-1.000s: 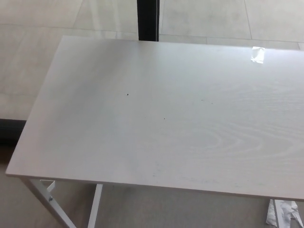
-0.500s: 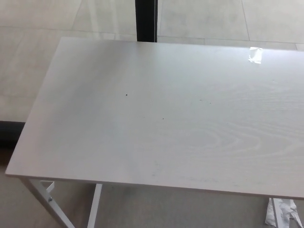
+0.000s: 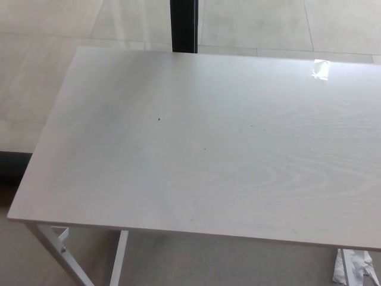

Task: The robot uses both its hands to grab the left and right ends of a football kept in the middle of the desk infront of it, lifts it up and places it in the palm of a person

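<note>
The head view shows a pale wood-grain desk (image 3: 202, 143) filling most of the picture. No football lies on it. Neither of my hands nor any part of my arms shows. No person is in the picture.
A piece of clear tape (image 3: 321, 69) sticks to the desk's far right part. A black post (image 3: 183, 25) stands behind the far edge. White metal legs (image 3: 65, 256) show under the near left corner, and a crumpled white scrap (image 3: 356, 267) lies on the floor at the lower right.
The whole picture has shifted slightly since a second ago, so the camera moved a little. Nothing on the desk has changed.
</note>
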Robot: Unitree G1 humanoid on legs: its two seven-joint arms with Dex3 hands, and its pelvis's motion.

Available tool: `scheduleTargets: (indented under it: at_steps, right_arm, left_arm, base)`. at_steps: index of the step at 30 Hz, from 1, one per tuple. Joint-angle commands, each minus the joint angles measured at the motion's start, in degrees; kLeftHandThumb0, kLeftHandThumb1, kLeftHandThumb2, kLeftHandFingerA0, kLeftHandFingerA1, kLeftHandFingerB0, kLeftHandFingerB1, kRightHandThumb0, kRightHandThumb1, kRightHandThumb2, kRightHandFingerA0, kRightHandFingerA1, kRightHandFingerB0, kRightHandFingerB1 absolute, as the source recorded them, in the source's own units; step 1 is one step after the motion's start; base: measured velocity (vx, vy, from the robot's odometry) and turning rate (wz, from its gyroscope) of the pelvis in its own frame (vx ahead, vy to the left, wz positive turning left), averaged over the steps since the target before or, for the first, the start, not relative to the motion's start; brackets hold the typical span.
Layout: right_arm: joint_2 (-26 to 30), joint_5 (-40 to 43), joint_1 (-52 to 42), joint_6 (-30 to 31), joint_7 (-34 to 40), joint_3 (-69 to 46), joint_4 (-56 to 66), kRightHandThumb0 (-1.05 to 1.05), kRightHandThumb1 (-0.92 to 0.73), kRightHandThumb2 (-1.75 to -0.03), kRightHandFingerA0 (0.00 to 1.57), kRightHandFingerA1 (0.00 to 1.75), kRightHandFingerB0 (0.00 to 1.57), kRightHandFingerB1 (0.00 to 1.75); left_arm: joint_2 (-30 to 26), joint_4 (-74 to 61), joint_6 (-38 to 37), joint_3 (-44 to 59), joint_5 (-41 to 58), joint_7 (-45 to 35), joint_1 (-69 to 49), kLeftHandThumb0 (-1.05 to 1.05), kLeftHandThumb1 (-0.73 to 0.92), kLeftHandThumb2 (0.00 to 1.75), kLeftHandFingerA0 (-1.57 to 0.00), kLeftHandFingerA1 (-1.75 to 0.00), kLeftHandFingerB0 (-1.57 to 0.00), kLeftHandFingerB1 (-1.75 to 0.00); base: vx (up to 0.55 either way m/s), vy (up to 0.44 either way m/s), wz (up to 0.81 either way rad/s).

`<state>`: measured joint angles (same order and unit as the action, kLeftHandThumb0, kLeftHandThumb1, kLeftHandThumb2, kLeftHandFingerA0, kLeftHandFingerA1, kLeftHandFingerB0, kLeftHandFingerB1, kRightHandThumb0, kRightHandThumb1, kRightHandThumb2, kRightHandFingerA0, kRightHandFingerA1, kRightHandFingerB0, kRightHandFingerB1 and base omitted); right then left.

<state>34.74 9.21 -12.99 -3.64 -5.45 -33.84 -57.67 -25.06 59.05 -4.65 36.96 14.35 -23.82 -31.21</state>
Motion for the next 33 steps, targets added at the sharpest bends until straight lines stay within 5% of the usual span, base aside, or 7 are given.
scheduleTargets:
  at_steps: [1, 8, 21, 22, 24, 26, 33]
  right_arm:
    - [1.49, 0.91, -1.62, -4.24, -9.13, 1.87, -1.65, -0.88, -0.58, -0.89, 0.00, 0.00, 0.07, 0.21]
    - [2.26, 1.26, -1.30, -6.54, -11.30, 2.49, -4.33, -0.81, -0.79, -0.63, 0.00, 0.12, 0.02, 0.27]
    - [3.92, 9.45, 5.48, 0.31, -13.10, -5.36, -2.58, -0.73, -0.62, -0.93, 0.16, 0.49, 0.12, 0.40]
    - [2.06, 10.77, 5.73, -2.13, -11.16, -7.36, -1.96, -0.59, -0.61, -0.61, 0.57, 1.52, 0.25, 0.30]
    - [-1.43, 10.99, 5.10, -7.87, -8.83, -9.06, -0.54, -0.55, -0.60, -0.60, 0.56, 1.36, 0.24, 0.30]
    - [-3.99, 7.99, 3.25, -12.02, -8.39, -6.88, 1.35, -0.62, -0.49, -0.79, 0.30, 0.50, 0.14, 0.40]
    - [-2.95, 4.21, 4.61, -10.32, -13.53, 1.67, 8.45, -0.60, -0.44, -0.72, 0.12, 0.40, 0.10, 0.39]
  left_arm:
    - [-4.40, 5.57, -3.15, 4.30, 5.44, -6.40, 1.09, -0.75, 0.52, 0.90, -0.02, -0.42, -0.08, -0.34]
    - [-5.50, 7.60, -2.87, 1.09, 3.07, -8.57, 1.35, -0.38, 0.37, 0.97, -0.05, -0.53, 0.00, -0.49]
    - [-7.95, 0.33, -3.64, -0.62, 2.45, -4.80, 2.83, -0.76, 0.76, 0.63, -0.39, -0.52, -0.25, -0.35]
    - [-8.28, -0.97, -2.61, 0.07, 3.68, -6.05, 3.13, -0.75, 0.71, 0.62, -0.39, -0.51, -0.23, -0.32]
    - [-7.60, -2.39, -1.50, 1.29, 5.69, -8.52, 2.74, -0.77, 0.55, 0.92, -0.33, -0.58, -0.15, -0.44]
    - [-6.51, -4.20, -3.21, -0.09, 3.77, -5.91, 2.97, -0.74, 0.71, 0.62, -0.44, -0.49, -0.28, -0.32]
    - [-4.64, -15.91, -1.80, -2.95, 2.61, -2.17, 4.11, -0.69, 0.69, 0.61, -0.46, -0.54, -0.39, -0.35]
  base:
    - [0.00, 0.000, 0.00]
    - [0.00, 0.000, 0.00]
    - [0.00, 0.000, 0.00]
    - [0.00, 0.000, 0.00]
    - [0.00, 0.000, 0.00]
    - [0.00, 0.000, 0.00]
    - [0.00, 0.000, 0.00]
